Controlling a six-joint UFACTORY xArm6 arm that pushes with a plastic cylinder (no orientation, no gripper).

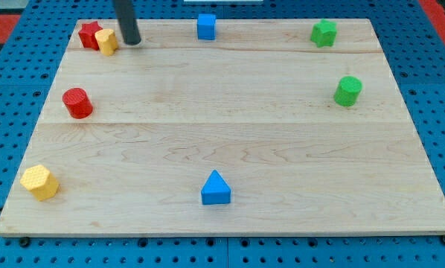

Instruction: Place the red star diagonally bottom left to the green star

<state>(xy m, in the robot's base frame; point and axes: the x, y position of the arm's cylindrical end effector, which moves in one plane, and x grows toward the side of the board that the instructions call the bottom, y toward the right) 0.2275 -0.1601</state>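
Observation:
The red star (89, 34) lies at the board's top left corner, touching a yellow block (106, 41) on its right. The green star (324, 33) sits at the top right of the board, far from the red star. My tip (131, 40) is down on the board just right of the yellow block, close to it or touching it; the rod rises out of the view's top.
A red cylinder (77, 102) sits at the left, a yellow hexagon (40, 182) at the bottom left, a blue triangle (216, 188) at the bottom middle, a blue cube (206, 26) at the top middle, a green cylinder (347, 91) at the right. The wooden board (230, 141) lies on blue pegboard.

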